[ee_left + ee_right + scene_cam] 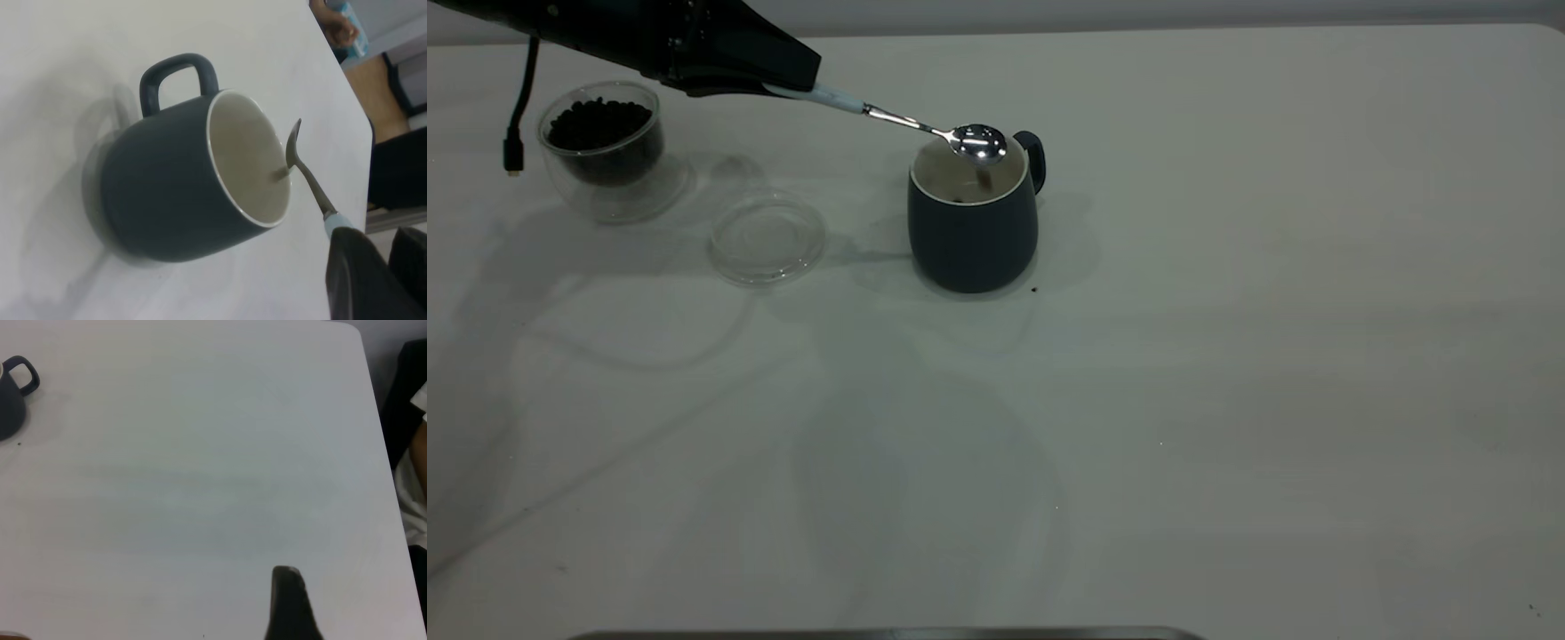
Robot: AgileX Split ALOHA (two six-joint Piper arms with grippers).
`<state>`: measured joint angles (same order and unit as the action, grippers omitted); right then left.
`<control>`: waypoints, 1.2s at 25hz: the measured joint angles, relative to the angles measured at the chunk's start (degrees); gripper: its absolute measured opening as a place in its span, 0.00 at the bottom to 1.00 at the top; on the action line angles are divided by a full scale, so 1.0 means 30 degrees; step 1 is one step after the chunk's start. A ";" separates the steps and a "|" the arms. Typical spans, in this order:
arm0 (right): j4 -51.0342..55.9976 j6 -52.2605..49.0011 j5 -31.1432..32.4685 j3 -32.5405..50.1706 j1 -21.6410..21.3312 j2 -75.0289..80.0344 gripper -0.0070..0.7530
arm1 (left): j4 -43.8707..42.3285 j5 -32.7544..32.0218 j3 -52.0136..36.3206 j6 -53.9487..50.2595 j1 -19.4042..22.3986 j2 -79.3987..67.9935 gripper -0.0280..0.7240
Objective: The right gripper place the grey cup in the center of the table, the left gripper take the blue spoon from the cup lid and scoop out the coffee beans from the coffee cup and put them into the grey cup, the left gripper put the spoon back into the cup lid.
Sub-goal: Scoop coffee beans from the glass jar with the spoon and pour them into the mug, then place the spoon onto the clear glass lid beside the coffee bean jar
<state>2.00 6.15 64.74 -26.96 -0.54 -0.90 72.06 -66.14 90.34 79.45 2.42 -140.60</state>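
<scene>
Your left tool [783, 84] grips the blue spoon [925, 124] by its handle | spoon bowl over the grey cup [971, 222] mid-table [1138, 400] | beans [600, 124] in glass cup [605, 151] | lid [767, 238] between cups | right tool [290, 603]: part open.

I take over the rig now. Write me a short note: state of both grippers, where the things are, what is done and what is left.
Left gripper: shut on the blue spoon, whose bowl is tipped over the mouth of the grey cup.
Right gripper: away from the work, over bare table; part open.
Grey cup stands upright near the table's centre. Coffee cup with coffee beans is far left; the cup lid lies bare between the two cups.
Done: grey cup placed, spoon taken.
Left: finish the pour if needed, put the spoon back on the lid.
</scene>
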 joint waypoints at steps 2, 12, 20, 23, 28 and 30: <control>0.0000 0.0000 0.0000 0.0000 0.0000 0.0000 0.62 | 0.0000 0.0000 0.0000 0.0220 -0.0038 0.0000 0.21; 0.0000 0.0000 0.0000 0.0000 0.0000 0.0000 0.62 | 0.0104 -0.0022 0.0000 -0.5270 0.0254 0.0058 0.21; 0.0000 0.0000 0.0000 0.0000 0.0000 0.0000 0.62 | 0.0098 -0.0020 -0.1223 -0.7133 0.1930 0.2509 0.21; 0.0000 0.0000 0.0000 0.0000 0.0000 0.0000 0.62 | 0.0344 -0.0138 -0.2878 -0.6804 0.2734 0.3634 0.21; 0.0000 0.0000 0.0000 0.0000 0.0000 0.0000 0.62 | 0.2447 -0.0014 -0.6241 -0.5346 0.5158 0.3841 0.21; 0.0000 0.0000 0.0000 0.0000 0.0000 0.0000 0.62 | 0.3540 0.0114 -0.7882 -0.3987 0.6179 0.3841 0.21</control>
<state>2.00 6.15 64.74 -26.96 -0.54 -0.90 82.68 -65.80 66.70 67.49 20.95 -129.07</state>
